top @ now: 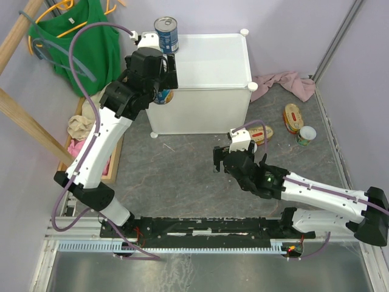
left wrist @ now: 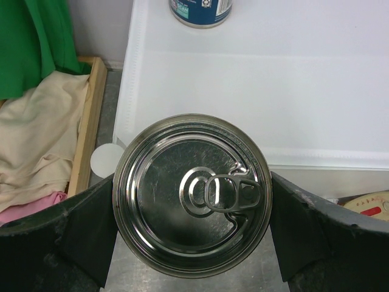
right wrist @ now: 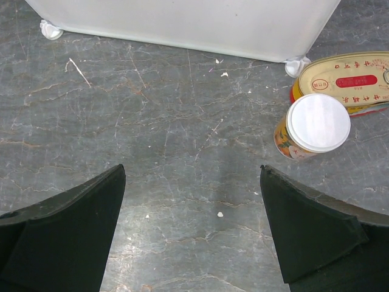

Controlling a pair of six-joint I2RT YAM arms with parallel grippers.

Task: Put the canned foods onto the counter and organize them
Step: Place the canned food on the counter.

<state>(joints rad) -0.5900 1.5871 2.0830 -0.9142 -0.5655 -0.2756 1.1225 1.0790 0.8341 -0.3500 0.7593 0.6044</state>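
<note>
Over on the left a green garment (top: 85,42) hangs on a hanger. Below it a wooden tray (left wrist: 90,115) holds cream and pink clothes.

The left end effector (left wrist: 192,207) is clenched on a tall silver-topped can (top: 163,95), with a dark finger (left wrist: 79,231) pressed to each side and the pull-ring lid facing up. It holds the can at the front left corner of the counter (top: 209,67), overlapping the front edge of the flat top, with a round knob (left wrist: 106,159) just beside it. I cannot tell whether the can touches the top. A second tall can (top: 166,33) with a blue label stands upright at the counter's back left corner.

Further right, over the grey surface (top: 182,182), the right end effector (right wrist: 192,182) hangs released, fingers spread wide with nothing between them. Just beyond it an oval gold tin (right wrist: 349,79) with a red label lies by the counter's front right foot. A small white-topped can (right wrist: 318,125) stands right against it or just in front.

Farther right, another oval tin (top: 293,117) and another white-topped can (top: 307,134) sit near each other. A pink cloth (top: 285,83) lies crumpled behind them, beside the counter.
</note>
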